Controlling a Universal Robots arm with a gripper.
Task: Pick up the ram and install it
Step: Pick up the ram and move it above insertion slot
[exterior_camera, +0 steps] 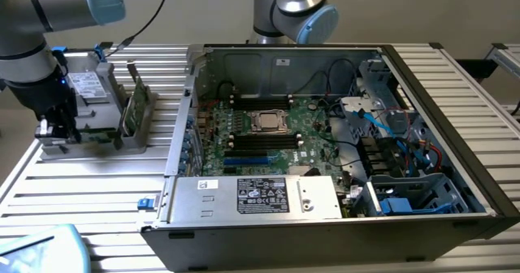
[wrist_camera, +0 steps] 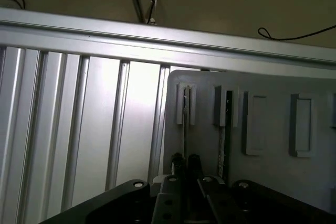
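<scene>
In the wrist view the ram (wrist_camera: 185, 121) stands edge-on as a thin strip in a slot of the grey holder rack (wrist_camera: 273, 182). My gripper (wrist_camera: 185, 161) is down over it, its two dark fingers (wrist_camera: 195, 162) pressed against either side of the stick. In the exterior view the gripper (exterior_camera: 50, 131) sits low at the near left end of the rack (exterior_camera: 97, 142), at the exterior view's left. The open computer case (exterior_camera: 325, 133) lies to the right, its motherboard (exterior_camera: 317, 136) showing black memory slots (exterior_camera: 262, 140).
A second thin board (wrist_camera: 226, 129) stands in the neighbouring rack slot. The rack also holds a silver hard drive (exterior_camera: 84, 85) and a broader green card (exterior_camera: 138, 105). A power supply (exterior_camera: 260, 195) and cables (exterior_camera: 390, 127) crowd the case. A second robot arm's base (exterior_camera: 293, 11) stands behind it.
</scene>
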